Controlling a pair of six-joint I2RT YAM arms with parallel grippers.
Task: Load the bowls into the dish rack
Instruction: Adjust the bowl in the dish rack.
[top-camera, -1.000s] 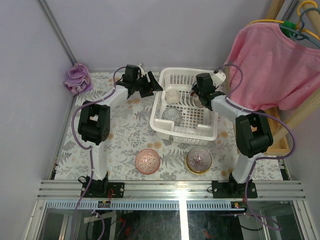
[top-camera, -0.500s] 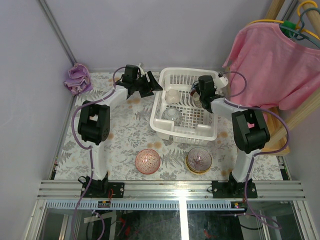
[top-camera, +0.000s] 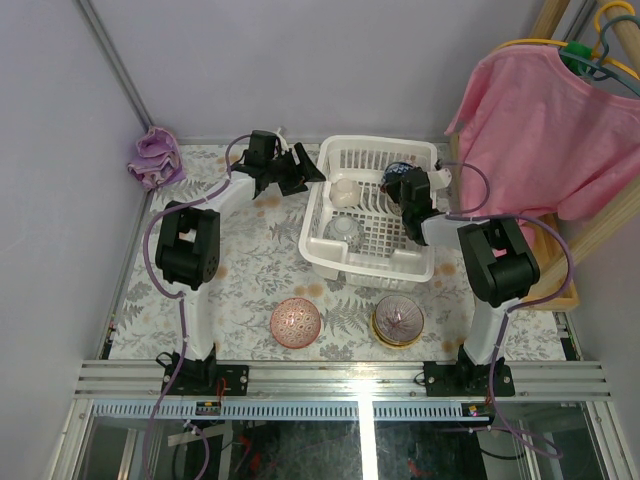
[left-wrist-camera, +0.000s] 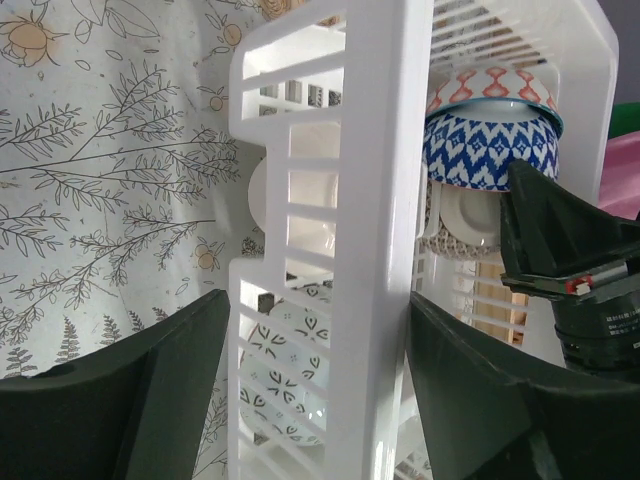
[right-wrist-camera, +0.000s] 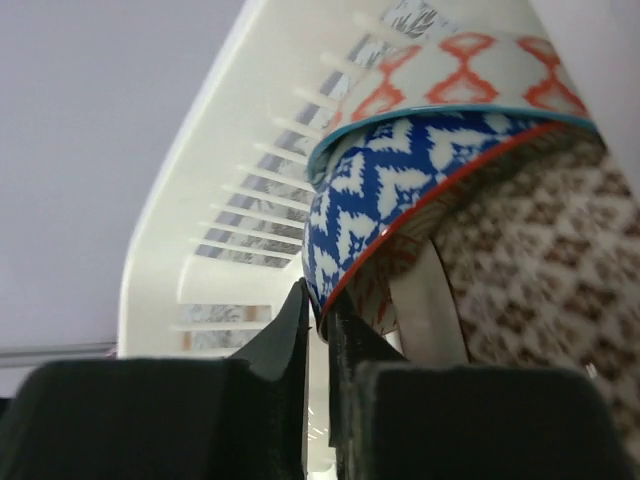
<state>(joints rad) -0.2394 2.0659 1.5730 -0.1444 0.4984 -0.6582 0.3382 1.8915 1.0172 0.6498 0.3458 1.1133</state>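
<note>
**Item:** blue-and-white zigzag ceramic bowl with a red-edged rim (right-wrist-camera: 400, 190).

**Location:** it is standing on edge inside the white plastic slotted dish rack (left-wrist-camera: 370, 200), at the rack's far right end. It is seemingly touching a cream bowl with orange diamonds and a teal rim (left-wrist-camera: 490, 88).

**Holder:** the right gripper (right-wrist-camera: 318, 305) is pinching the rim, one finger inside and one outside, the jaws nearly together on it.

**Handling (judged):** stiff and glazed, so probably slippery, and liable to chip against its neighbour. The weight is hanging from a thin rim pinch (the only hold this shape is offering), so a slow set-down between the tines is looking wise.

**Left gripper** (left-wrist-camera: 320, 300): the fingers are spreading wide, one on each side of the rack's left wall. Whether they are pressing on it cannot be told.

**Also in the rack:** a small whitish bowl (top-camera: 344, 190) and a pale bowl with dark leaf marks (left-wrist-camera: 290, 385), both near the left wall.

**Not yet loaded:** a pink-red patterned bowl (top-camera: 296, 322) and a tan-yellow bowl with a dark inside (top-camera: 398, 320) are sitting on the flowered table cover (top-camera: 250, 260), just in front of the rack.

**In the way:**
- The tines, the diamond bowl and the right wall are crowding the fingers.
- A pink shirt on a hanger (top-camera: 550, 130) is hanging close beside the right arm.
- A purple crumpled cloth (top-camera: 155, 157) is lying well apart in the far left corner.
</note>
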